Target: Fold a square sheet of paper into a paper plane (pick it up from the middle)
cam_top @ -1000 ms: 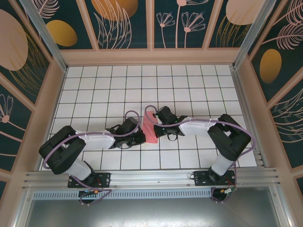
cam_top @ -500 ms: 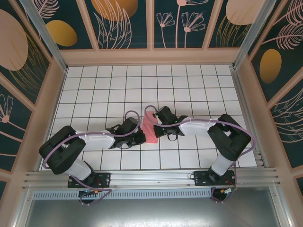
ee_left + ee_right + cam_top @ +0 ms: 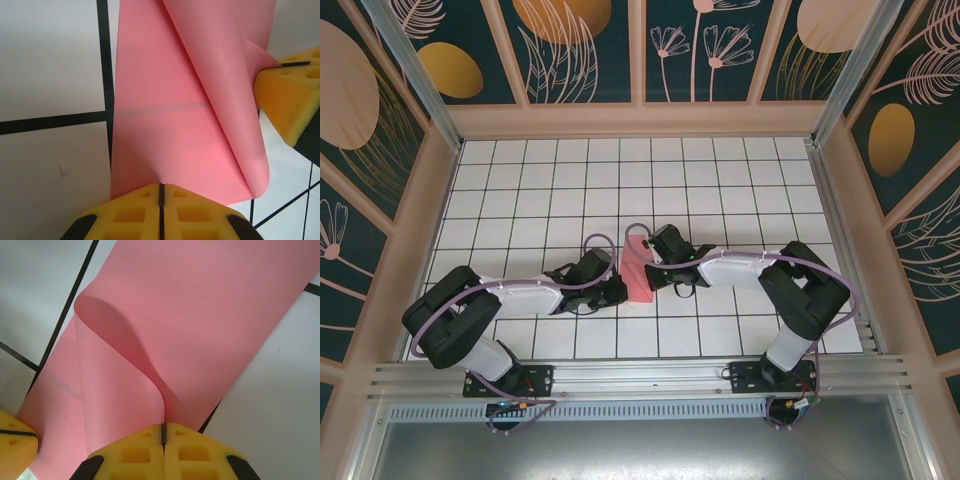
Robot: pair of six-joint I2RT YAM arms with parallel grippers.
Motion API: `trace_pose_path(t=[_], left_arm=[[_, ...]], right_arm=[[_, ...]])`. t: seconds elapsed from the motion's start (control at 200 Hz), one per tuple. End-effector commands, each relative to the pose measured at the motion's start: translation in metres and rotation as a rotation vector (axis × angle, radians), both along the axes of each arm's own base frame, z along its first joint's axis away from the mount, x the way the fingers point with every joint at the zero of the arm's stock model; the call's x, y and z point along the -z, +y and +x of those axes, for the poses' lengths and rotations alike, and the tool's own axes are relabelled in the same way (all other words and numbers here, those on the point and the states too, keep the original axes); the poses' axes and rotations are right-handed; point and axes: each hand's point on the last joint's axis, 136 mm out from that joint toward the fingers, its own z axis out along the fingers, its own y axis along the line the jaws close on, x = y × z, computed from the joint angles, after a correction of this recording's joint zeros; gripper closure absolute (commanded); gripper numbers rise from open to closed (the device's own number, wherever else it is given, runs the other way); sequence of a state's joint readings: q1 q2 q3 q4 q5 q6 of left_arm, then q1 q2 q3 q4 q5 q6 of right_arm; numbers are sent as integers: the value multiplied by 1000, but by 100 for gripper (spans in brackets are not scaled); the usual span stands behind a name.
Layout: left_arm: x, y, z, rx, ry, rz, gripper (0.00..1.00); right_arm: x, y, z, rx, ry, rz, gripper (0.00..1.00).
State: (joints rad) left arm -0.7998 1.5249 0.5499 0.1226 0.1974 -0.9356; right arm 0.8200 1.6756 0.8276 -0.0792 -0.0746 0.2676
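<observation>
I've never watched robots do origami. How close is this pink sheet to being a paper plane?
Early days. Done: the pink sheet is doubled into a narrow strip. In hand: the left gripper and right gripper each pinch an edge, the fold loosely curled, not flat. To do: nose, wings, centre ridge.

A: Top cam, light?
B: Bright, even, src overhead. Faint soft shadows on tiled table (image 3: 720,180). Pic sharp edge to edge.
A: Wrist cams?
B: Dimmer; white tiles (image 3: 50,55) read grey. Pink sheet (image 3: 190,100) in focus, smooth shading, darkest inside its curl.
</observation>
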Motion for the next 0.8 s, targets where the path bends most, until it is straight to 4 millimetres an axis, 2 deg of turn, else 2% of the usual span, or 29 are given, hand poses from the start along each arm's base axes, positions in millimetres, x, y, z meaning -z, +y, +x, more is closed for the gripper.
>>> trace_pose_path(t=[0.0,0.115,0.31,0.54,0.791], left_arm=[[20,21,-12,-1,45,106,91],[20,21,-12,-1,46,106,91],[20,20,-11,0,46,104,91],[20,21,-12,2,47,106,91],[20,21,-12,0,46,104,91]], right_arm=[[-9,4,7,-3,-41,5,96],[-14,7,6,-16,-44,23,96],[-11,14,0,-47,-20,47,96],[-10,10,3,-31,-34,29,96],[6,5,2,-28,-11,-17,95]])
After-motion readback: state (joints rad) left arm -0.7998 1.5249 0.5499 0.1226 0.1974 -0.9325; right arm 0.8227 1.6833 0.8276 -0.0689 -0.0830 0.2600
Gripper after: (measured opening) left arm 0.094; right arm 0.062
